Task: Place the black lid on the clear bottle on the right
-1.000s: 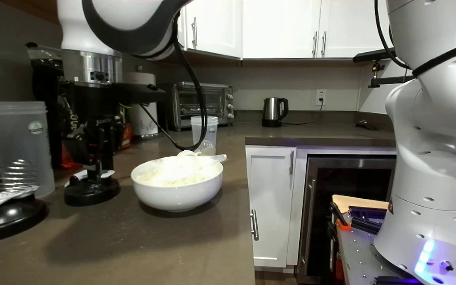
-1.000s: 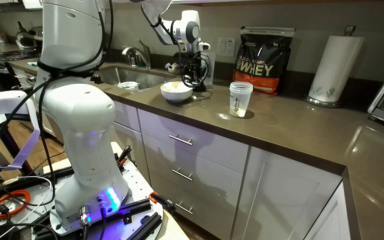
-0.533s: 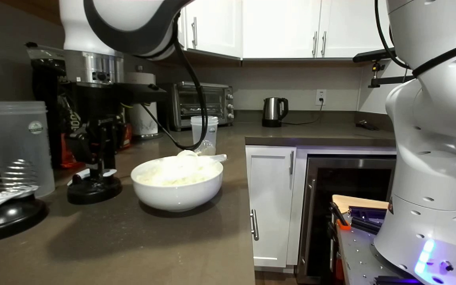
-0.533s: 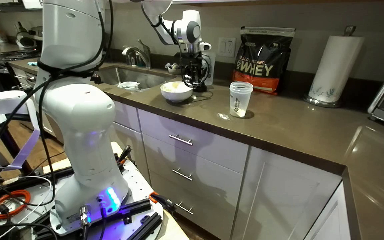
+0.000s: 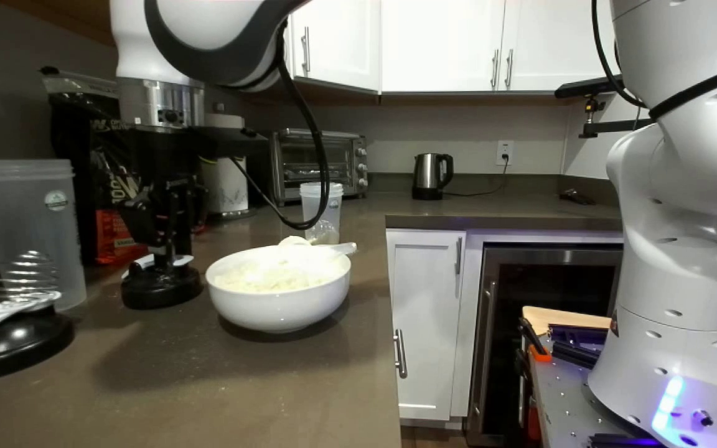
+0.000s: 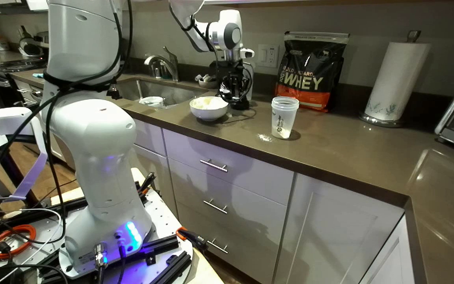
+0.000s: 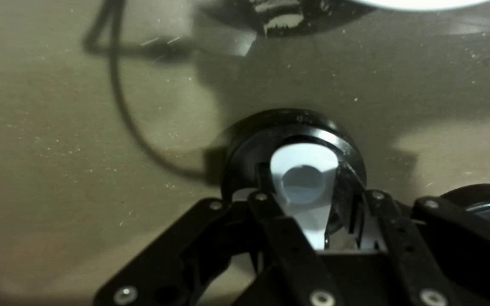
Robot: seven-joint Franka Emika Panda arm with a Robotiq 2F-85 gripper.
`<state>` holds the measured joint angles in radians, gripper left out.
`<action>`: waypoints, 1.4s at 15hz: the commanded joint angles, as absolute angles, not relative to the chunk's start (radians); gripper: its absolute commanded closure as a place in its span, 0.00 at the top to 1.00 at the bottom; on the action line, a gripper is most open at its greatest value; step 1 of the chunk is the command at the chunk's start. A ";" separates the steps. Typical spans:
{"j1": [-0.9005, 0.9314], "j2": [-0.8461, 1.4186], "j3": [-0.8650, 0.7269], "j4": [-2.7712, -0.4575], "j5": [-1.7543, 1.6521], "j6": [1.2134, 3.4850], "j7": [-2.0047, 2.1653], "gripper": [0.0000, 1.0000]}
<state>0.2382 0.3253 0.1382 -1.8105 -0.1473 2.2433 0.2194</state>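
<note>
A black lid with a white flip cap (image 5: 162,289) is between the fingers of my gripper (image 5: 164,252). In the wrist view, the fingers (image 7: 304,182) stand on both sides of the white cap, with the round black lid (image 7: 287,117) below. The lid also shows under the gripper in an exterior view (image 6: 240,105). It is upright and low over the counter; the exact gap is hard to tell. The clear bottle on the right (image 6: 284,117) stands open, with white powder at its base. It also shows behind the bowl in an exterior view (image 5: 322,214).
A white bowl (image 5: 277,305) of white food stands beside the gripper. Another clear bottle (image 5: 28,236), a wire ball and a second black lid (image 5: 19,342) are at the left. A whey bag (image 6: 309,71) and a paper towel roll (image 6: 396,83) stand along the wall.
My gripper and the black lid have moved together, rightward and slightly up in an exterior view. The bowl, bottles and second lid have not moved.
</note>
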 commanded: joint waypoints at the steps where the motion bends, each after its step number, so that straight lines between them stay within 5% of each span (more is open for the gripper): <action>1: 0.227 0.247 0.137 -1.868 -0.130 2.240 0.188 0.12; 21: 0.174 -0.151 0.132 -2.154 -0.106 2.194 0.177 0.12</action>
